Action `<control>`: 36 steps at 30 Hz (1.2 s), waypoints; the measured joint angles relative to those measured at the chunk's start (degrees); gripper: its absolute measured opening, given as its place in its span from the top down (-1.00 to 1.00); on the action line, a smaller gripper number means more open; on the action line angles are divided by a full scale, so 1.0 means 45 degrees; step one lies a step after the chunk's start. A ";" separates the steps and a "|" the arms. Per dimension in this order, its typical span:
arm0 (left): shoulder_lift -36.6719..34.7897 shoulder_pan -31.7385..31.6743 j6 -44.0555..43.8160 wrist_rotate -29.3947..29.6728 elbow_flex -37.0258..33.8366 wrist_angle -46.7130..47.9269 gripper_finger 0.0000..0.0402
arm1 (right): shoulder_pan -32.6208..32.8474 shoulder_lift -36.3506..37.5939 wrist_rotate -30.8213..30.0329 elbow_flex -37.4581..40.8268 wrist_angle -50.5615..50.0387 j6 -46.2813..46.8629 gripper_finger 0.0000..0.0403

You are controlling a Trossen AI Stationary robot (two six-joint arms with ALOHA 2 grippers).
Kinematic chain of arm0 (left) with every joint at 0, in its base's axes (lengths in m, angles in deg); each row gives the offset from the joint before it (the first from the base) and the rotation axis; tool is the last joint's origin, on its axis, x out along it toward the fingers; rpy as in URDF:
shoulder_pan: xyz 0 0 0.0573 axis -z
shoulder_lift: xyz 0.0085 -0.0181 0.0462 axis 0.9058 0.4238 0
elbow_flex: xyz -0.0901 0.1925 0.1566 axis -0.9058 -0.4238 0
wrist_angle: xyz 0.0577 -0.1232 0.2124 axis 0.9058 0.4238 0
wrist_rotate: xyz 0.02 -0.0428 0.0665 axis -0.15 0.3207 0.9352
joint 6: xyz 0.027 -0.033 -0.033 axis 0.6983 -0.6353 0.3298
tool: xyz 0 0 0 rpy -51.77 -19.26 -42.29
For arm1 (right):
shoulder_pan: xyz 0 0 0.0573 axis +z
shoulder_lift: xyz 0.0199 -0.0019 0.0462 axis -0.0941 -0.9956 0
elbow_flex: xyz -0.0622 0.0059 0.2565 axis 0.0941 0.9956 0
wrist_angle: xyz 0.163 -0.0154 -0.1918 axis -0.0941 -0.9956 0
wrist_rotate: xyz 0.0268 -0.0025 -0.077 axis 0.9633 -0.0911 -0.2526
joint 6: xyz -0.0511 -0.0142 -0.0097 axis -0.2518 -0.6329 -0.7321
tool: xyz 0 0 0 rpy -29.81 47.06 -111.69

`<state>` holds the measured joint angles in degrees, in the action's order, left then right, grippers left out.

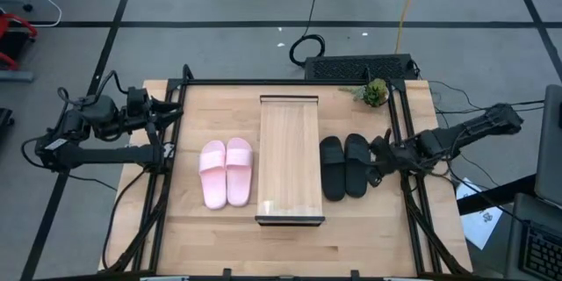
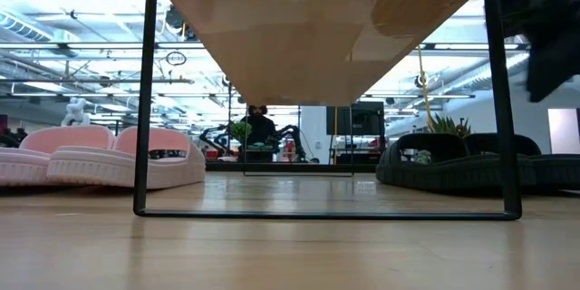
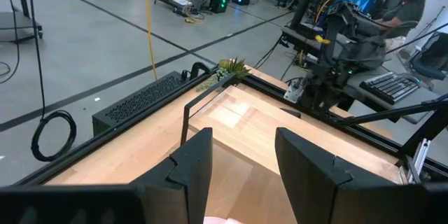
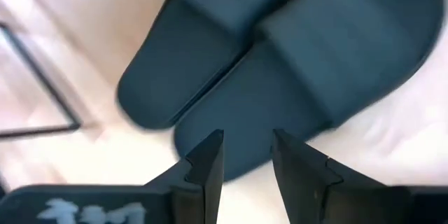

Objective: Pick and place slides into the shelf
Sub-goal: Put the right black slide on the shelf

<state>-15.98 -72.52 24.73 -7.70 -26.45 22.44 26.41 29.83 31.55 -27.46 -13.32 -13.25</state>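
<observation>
Two black slides (image 1: 332, 168) (image 1: 356, 165) lie side by side, soles down, on the table right of the shelf (image 1: 290, 160). Two pale pink slides (image 1: 213, 174) (image 1: 239, 170) lie the same way on its left. The shelf is a long light-wood panel on a thin dark frame, standing in the table's middle. My right gripper (image 1: 381, 156) (image 4: 246, 157) is open and hovers just right of the black pair, its fingers above one end of the nearer black slide (image 4: 308, 77). My left gripper (image 1: 169, 111) (image 3: 241, 161) is open and waits at the table's far left corner.
A small green plant (image 1: 375, 93) stands at the far right corner, with a black perforated box (image 1: 356, 67) behind the far edge. Dark rails (image 1: 406, 140) run along the table's sides. Bare wood lies in front of the shelf (image 2: 299, 254).
</observation>
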 joint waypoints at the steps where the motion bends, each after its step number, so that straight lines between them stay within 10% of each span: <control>1: 0.0000 0.0000 0.0002 0.0000 0.0000 0.0000 0.22 | 0.0449 0.0004 -0.0002 0.0000 0.0009 0.0563 0.46; 7: 0.0000 0.0000 0.0002 0.0000 0.0000 0.0003 0.22 | 0.3119 -0.0005 -0.1118 0.0000 0.1157 0.3455 0.46; 16: 0.0000 0.0000 -0.0095 0.0005 0.0000 0.0359 0.22 | 0.5482 -0.1181 -0.6621 0.0000 0.1227 0.4954 0.56; 36: -0.0002 0.0000 -0.0076 0.0000 0.0000 0.0374 0.22 | 0.8471 -0.5943 -0.7595 0.0000 -0.2197 1.2354 0.79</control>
<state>-15.99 -72.52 24.39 -7.70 -26.45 24.12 64.53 3.08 -2.63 -27.46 -23.21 42.35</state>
